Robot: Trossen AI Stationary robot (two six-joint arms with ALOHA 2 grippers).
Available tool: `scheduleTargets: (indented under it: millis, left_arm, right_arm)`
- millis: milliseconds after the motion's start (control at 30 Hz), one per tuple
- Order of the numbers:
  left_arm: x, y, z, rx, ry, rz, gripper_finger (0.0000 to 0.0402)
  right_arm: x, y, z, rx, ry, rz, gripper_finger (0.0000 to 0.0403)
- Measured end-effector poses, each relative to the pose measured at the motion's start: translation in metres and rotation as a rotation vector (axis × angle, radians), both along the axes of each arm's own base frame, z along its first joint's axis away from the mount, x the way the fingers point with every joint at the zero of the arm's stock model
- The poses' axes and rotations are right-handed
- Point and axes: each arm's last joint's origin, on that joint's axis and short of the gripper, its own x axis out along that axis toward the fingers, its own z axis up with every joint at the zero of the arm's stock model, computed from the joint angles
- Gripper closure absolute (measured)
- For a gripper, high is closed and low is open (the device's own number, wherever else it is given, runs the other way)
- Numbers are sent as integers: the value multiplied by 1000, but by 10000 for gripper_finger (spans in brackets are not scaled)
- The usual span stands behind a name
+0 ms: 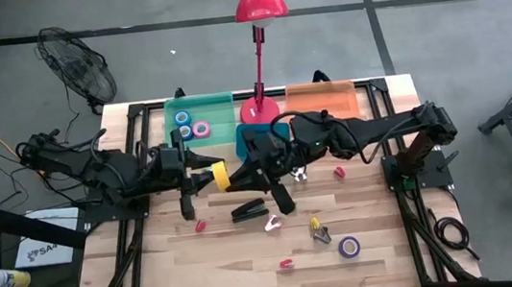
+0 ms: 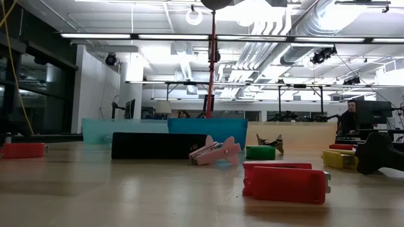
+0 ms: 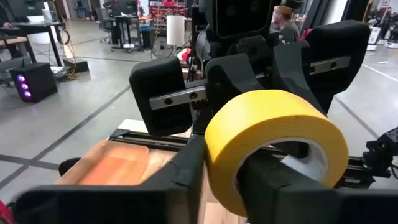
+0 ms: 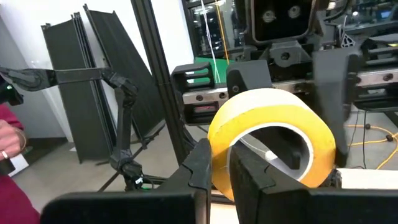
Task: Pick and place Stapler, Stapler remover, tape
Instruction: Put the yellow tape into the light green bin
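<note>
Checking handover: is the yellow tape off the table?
Off the table. The yellow tape hangs between the left gripper and right gripper; both wrist views show fingers on it.

**Two grippers meet at mid-table**

Both arms reach inward above the table's centre. The left gripper [image 1: 204,176] and right gripper [image 1: 245,174] face each other, each clamped on the rim of the same yellow tape roll [image 1: 222,175].

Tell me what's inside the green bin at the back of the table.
The green bin holds three tape rolls: two blue, one pink. Its floor otherwise looks bare from above; the left gripper covers a bit of its front-left part, and the low view cannot see inside.
</note>
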Motion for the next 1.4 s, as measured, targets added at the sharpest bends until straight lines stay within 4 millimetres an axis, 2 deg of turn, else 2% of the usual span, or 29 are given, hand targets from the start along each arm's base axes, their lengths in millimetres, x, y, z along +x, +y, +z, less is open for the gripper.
scheduleTargets:
  millis: [67,233,533,700,833,1033,1233,1400]
  left_arm:
    - [0,0,0,5,3,3,368]
    - [-1,1,-2,6,18,11,368]
    - [-2,2,-5,17,55,29,368]
    - [-4,5,-11,13,103,127,368]
    - [-12,14,-22,13,187,285,368]
    - [-17,50,-46,-88,384,479,368]
    - [-5,107,-69,-194,610,650,368]
    - [9,164,-86,-281,724,739,368]
  right_arm:
    - [0,0,-1,-1,5,-17,378]
    - [0,-1,-1,8,18,-33,375]
    - [-1,0,-4,67,76,-24,295]
    - [-3,-5,-7,51,124,-50,277]
    - [-17,-17,-7,80,253,-101,274]
    - [-38,-39,-15,98,457,-406,273]
    - [-56,-55,-26,-13,617,-648,273]
    - [-67,-75,-37,-156,746,-829,273]
